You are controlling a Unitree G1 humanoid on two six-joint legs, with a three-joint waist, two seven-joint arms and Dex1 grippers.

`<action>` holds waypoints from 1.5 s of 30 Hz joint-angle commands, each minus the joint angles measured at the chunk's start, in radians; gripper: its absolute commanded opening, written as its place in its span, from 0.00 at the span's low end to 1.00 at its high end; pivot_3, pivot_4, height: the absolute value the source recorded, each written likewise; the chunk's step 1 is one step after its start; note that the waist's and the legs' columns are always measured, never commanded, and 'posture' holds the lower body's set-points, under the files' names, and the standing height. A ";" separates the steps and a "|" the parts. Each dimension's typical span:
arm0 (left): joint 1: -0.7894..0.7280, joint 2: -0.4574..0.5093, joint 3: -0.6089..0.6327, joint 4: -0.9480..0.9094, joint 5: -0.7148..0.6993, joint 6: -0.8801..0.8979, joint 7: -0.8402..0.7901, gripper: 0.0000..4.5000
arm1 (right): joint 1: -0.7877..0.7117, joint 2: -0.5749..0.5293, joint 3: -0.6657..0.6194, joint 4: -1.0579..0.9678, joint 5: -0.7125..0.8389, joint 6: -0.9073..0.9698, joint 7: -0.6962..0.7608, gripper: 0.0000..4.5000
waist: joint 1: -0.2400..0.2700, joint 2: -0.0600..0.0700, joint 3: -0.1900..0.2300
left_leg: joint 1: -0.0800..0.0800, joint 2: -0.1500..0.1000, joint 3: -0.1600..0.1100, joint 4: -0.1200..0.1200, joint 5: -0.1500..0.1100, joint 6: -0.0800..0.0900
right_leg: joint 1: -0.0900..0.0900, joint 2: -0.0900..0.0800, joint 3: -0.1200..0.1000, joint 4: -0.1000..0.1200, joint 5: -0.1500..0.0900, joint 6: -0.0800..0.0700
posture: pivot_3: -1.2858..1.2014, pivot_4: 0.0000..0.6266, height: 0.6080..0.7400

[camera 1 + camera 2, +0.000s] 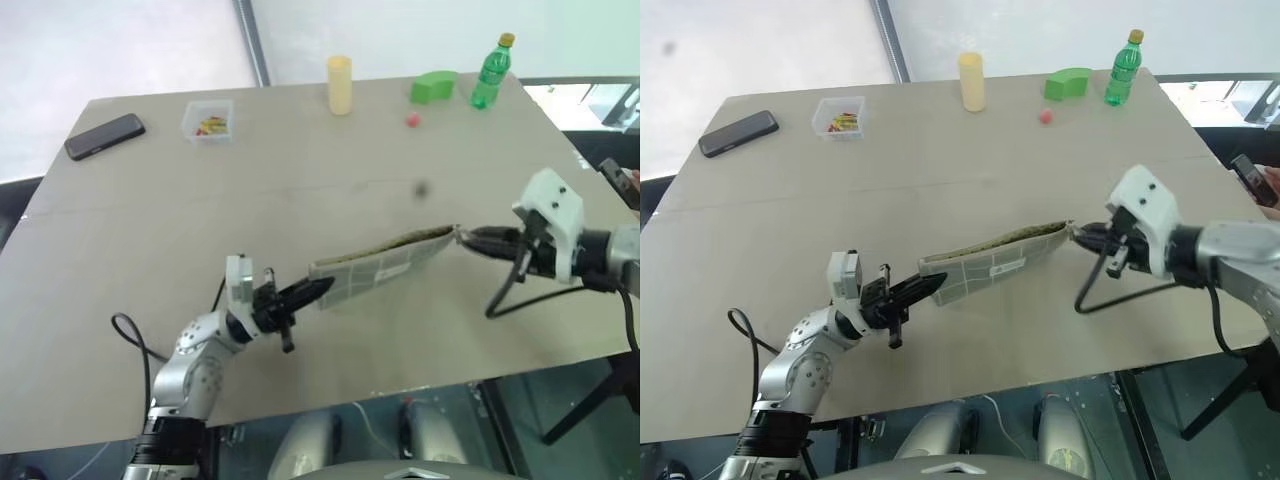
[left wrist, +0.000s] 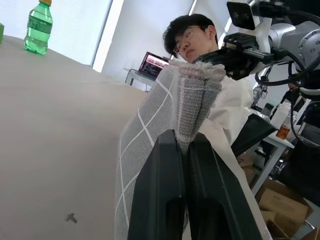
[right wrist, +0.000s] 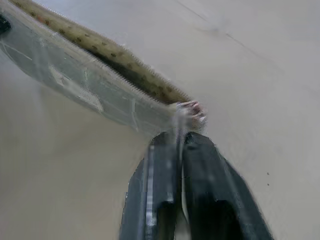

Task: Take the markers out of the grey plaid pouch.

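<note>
The grey plaid pouch (image 1: 385,262) hangs stretched above the table between my two grippers, long edge up, with its zipped top edge parted into a dark slit (image 3: 125,70). My left gripper (image 1: 322,288) is shut on the pouch's left end, and the fabric (image 2: 150,130) rises from between its fingers (image 2: 165,175). My right gripper (image 1: 465,238) pinches the right end by the zipper's tip (image 3: 190,110), its fingers (image 3: 205,160) nearly together. The markers are hidden.
Along the table's (image 1: 300,190) far side stand a black phone (image 1: 104,136), a clear box of small coloured bits (image 1: 208,120), a yellow cylinder (image 1: 340,84), a green block (image 1: 433,86), a green bottle (image 1: 490,72) and a small red ball (image 1: 413,120). A person (image 2: 220,100) sits beyond the right edge.
</note>
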 commanded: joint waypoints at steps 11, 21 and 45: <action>-0.034 -0.020 -0.015 -0.024 0.017 0.003 -0.007 0.00 | -0.055 0.070 -0.165 -0.033 0.215 0.023 -0.061 0.37 | 0.008 0.000 0.000 | 0.002 0.001 0.001 0.001 0.000 0.000 | 0.002 0.001 0.000 0.001 0.000 0.000 | 0.52 0.24 1.00; -0.023 -0.030 -0.031 -0.058 0.037 -0.014 -0.005 0.00 | -0.184 0.181 0.125 0.067 0.071 -0.046 -0.080 0.26 | 0.011 0.000 0.000 | 0.001 0.000 0.000 0.001 0.000 0.000 | 0.001 0.000 0.000 0.000 0.000 0.000 | 0.52 0.24 1.00; -0.040 -0.058 -0.007 -0.059 -0.001 0.028 0.038 0.00 | -0.145 0.120 0.199 0.022 -0.023 -0.091 0.074 0.01 | 0.012 0.000 0.000 | 0.001 0.000 0.000 0.001 0.000 0.000 | 0.001 0.000 0.000 0.000 0.000 0.000 | 0.52 0.24 1.00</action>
